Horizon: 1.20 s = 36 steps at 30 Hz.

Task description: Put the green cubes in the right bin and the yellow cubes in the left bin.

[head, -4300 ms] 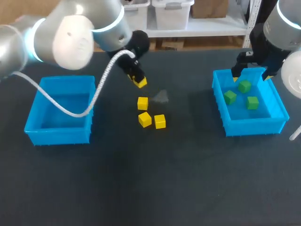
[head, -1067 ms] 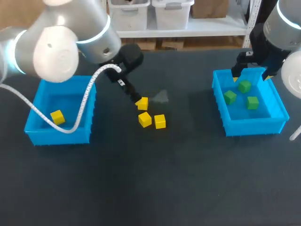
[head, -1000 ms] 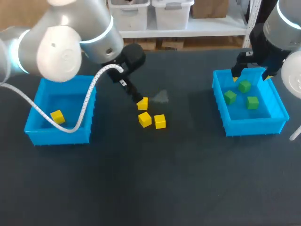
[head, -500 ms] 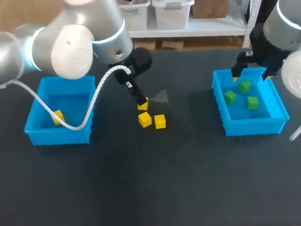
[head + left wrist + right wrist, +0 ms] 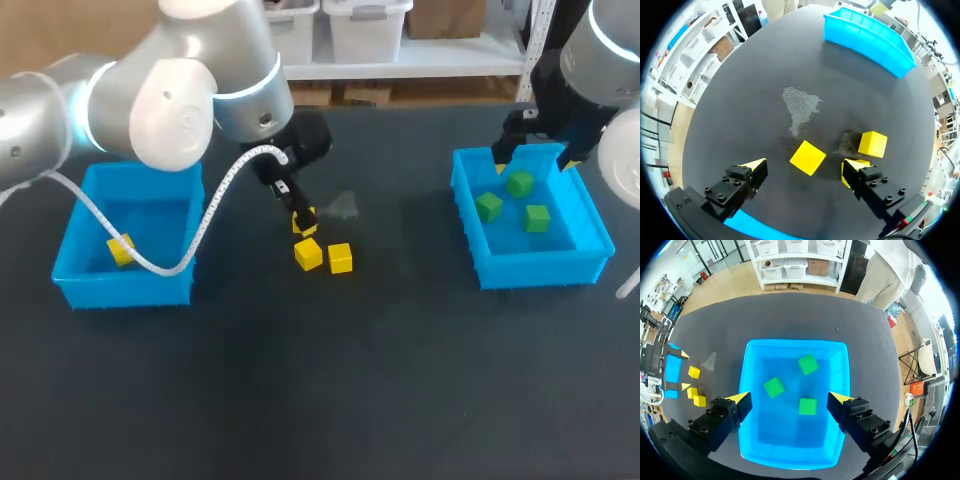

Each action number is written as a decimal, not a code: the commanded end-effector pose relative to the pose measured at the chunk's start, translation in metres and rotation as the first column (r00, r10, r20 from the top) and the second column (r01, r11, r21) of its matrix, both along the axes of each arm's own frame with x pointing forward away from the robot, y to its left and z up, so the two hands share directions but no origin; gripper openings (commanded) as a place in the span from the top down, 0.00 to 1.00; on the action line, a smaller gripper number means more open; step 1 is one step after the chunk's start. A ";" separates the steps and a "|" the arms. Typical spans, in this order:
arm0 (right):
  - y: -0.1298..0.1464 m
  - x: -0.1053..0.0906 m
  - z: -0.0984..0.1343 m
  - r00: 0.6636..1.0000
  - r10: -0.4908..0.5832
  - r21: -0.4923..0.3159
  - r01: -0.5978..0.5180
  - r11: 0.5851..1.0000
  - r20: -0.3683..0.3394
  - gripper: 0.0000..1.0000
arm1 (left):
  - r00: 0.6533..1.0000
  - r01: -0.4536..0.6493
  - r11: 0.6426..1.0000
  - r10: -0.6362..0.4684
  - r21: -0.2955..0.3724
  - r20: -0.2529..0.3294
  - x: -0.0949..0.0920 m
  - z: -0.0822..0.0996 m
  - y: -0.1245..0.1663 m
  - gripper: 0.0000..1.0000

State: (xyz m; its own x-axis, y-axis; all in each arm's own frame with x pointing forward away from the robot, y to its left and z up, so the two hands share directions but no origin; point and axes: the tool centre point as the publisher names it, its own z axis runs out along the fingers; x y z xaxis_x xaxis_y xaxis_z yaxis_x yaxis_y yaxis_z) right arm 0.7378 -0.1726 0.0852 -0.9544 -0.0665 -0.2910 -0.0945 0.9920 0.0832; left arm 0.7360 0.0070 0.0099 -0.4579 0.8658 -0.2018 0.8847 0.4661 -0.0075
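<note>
My left gripper (image 5: 299,214) stands open over the table's middle, its fingers straddling a yellow cube (image 5: 808,157) without touching it. Two more yellow cubes (image 5: 308,254) (image 5: 340,258) lie just in front; in the left wrist view one (image 5: 872,143) shows beside the finger and the other is partly hidden behind it. A further yellow cube (image 5: 121,249) lies in the left blue bin (image 5: 125,285). My right gripper (image 5: 790,400) hangs open above the right blue bin (image 5: 540,268). That bin holds three green cubes (image 5: 808,364) (image 5: 773,387) (image 5: 807,406).
A pale grey smudge (image 5: 343,206) marks the black tabletop just right of the cube cluster. The two bins sit far apart at the left and right of the table, with the cubes between them.
My left arm has moved a little sideways and down, and its open gripper now straddles the far yellow cube. The right arm has kept still.
</note>
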 end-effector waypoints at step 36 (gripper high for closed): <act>0.000 -0.002 0.000 1.000 -0.001 0.000 0.001 1.000 0.004 0.00 | 0.997 -0.077 0.997 0.077 -0.006 0.003 0.009 0.003 0.012 1.00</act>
State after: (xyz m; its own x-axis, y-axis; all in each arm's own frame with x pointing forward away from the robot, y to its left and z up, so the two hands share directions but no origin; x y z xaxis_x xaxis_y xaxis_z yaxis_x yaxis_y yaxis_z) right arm 0.7378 -0.1726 0.0852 -0.9544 -0.0665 -0.2910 -0.0945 0.9920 0.0832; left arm 0.7528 0.0090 0.0061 -0.5206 0.8334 -0.1858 0.8492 0.5280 -0.0113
